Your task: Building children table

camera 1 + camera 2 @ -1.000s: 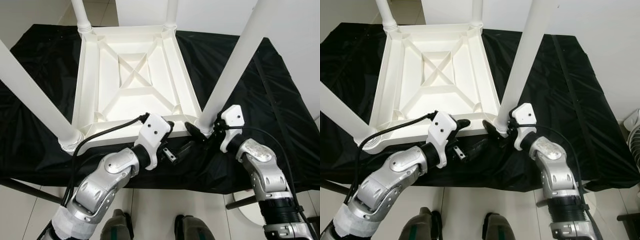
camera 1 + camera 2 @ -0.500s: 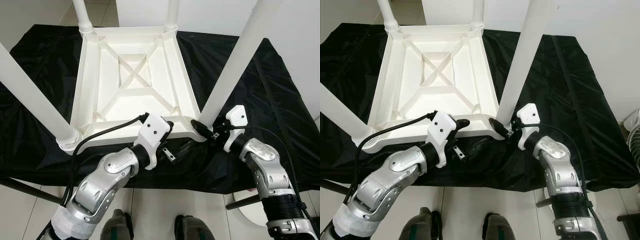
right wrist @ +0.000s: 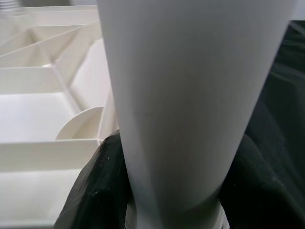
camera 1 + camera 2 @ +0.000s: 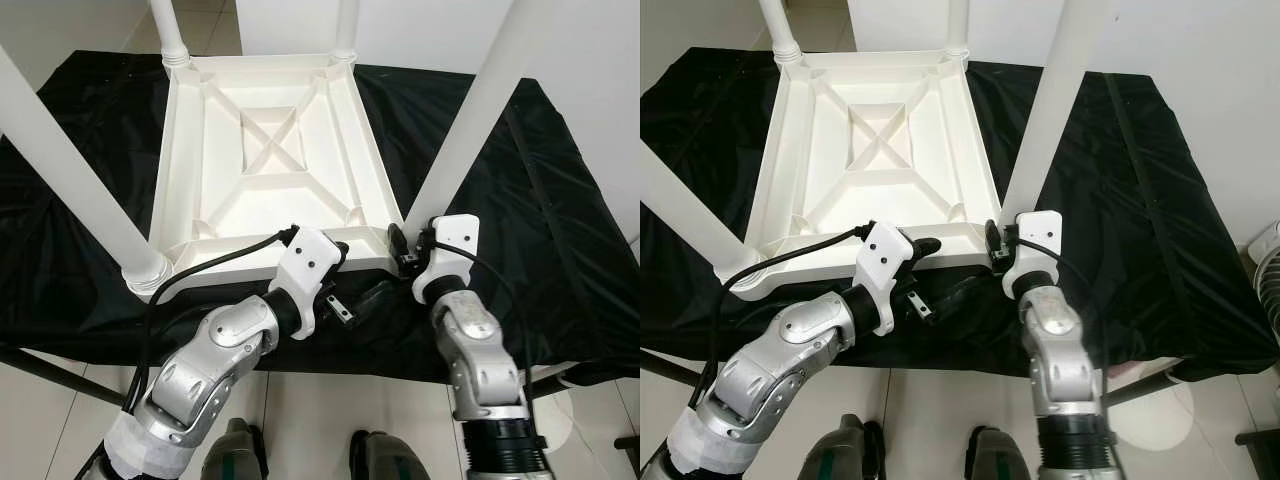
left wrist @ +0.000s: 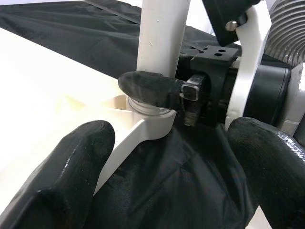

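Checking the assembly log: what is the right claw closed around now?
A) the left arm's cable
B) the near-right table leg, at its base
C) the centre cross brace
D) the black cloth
B: the right claw has a finger on either side of the white leg just above its socket in the upturned table.

White table (image 4: 265, 150) on black cloth (image 4: 520, 200); black-fingered end effectors.

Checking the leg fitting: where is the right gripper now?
The right gripper is at the near right corner of the upturned white table, clasping the base of that corner's leg.
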